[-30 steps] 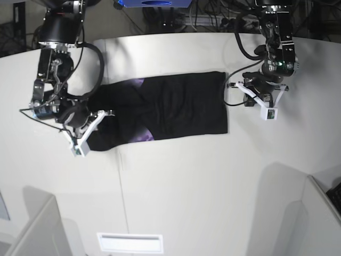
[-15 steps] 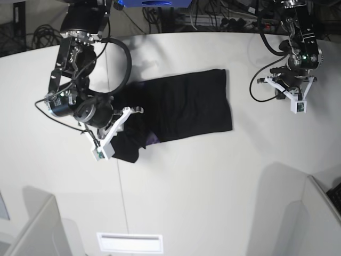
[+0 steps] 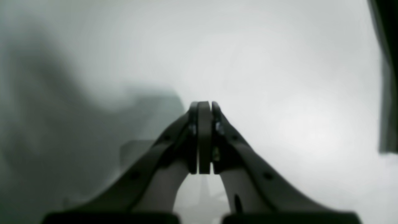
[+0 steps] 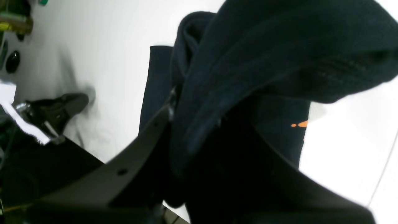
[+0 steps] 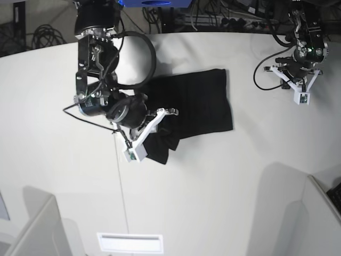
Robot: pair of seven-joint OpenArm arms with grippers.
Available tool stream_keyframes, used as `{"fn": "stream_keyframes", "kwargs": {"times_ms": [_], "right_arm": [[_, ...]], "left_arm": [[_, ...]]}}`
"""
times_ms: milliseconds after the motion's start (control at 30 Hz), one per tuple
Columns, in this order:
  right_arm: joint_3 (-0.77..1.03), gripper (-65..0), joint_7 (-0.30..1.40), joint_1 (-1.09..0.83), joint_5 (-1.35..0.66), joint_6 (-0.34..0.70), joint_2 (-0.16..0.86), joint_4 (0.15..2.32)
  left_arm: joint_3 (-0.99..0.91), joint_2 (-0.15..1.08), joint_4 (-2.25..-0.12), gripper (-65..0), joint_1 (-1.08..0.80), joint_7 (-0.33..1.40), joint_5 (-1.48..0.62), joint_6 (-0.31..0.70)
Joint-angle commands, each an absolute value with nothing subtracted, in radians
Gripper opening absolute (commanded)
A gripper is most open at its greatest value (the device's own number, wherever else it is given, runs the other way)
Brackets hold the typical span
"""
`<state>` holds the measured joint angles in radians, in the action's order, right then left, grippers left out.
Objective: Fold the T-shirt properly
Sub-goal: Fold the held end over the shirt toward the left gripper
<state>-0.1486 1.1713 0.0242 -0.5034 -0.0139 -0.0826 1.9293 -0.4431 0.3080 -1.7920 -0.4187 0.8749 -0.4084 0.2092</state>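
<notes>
Table (image 5: pixel 213 186): white, mostly bare. Shirt (image 5: pixel 197 104) is laid out around its centre, long axis 3-to-9 o'clock.

Shirt: the 9 o'clock end, already gripped and raised off the table a second ago, is now lifted higher and carried toward 3 o'clock, so the visible length is cut by roughly a third. A loose doubled lobe hangs at 7 o'clock of the cloth. The lengthwise fold is judged to be underway, not landed. An orange print speck (image 4: pixel 298 125) is exposed in the right wrist view.

Right gripper (image 5: pixel 154 125): clamped on the shirt's raised end, cloth bunched and draped over the jaws.

Left gripper (image 5: pixel 299 85): fully closed, nothing held; it has been pulled back to about 2 o'clock, well apart from the shirt, so the 3 o'clock hem is left unpinned and may slide.
</notes>
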Motion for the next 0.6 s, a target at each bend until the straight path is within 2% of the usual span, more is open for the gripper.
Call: {"fn": "stream_keyframes", "kwargs": {"times_ms": [0, 300, 467, 567], "right_arm": [[-0.166, -65.0, 1.139, 0.045, -0.527, -0.025, -0.088, 1.946], [-0.305, -65.0, 1.098, 0.059, -0.526, -0.108, -0.090, 1.917], [-0.377, -65.0, 1.018, 0.067, -0.526, -0.127, -0.088, 1.808], [-0.409, -65.0, 0.987, 0.065, -0.526, -0.127, -0.088, 1.773]], "left_arm": [[-0.478, 0.325, -1.822, -65.0, -0.429, 0.857, -0.403, 0.200], [-0.587, 0.326, -1.873, -65.0, -0.469, 0.857, -0.404, 0.208], [-0.654, 0.320, -1.873, -65.0, -0.487, 0.857, -0.404, 0.346], [-0.687, 0.318, -1.867, -65.0, -0.489, 0.857, -0.404, 0.380]]}}
